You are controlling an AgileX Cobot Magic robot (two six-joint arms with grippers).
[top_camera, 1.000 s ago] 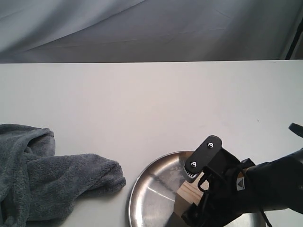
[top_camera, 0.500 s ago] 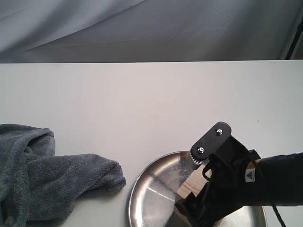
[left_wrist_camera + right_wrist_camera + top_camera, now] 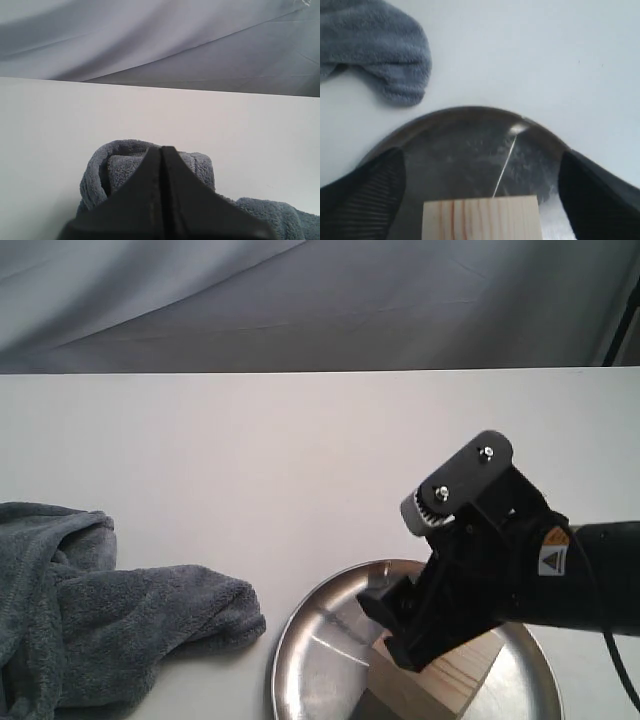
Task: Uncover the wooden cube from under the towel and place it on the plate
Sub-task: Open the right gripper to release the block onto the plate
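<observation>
The wooden cube stands below the two fingers of your right gripper. There is a bare gap on each side of it, so the jaws are open and they grip nothing. Directly under the cube is the plate, and the cube seems to rest flat on the steel, well inside the rim.

The towel lies crumpled on the table, off to the side of this gripper and beyond the plate's rim, touching neither. So I judge the task nearly complete: the cube is uncovered and it is on the plate. What is left for you is only to take the arm away without knocking the block.

The right arm comes in high from the right side of the exterior view. Its wrist is bent and its fingers point steeply down at the plate. Your left gripper has its fingers pressed together, closed, with nothing seen between them. The towel is just past its tips.
</observation>
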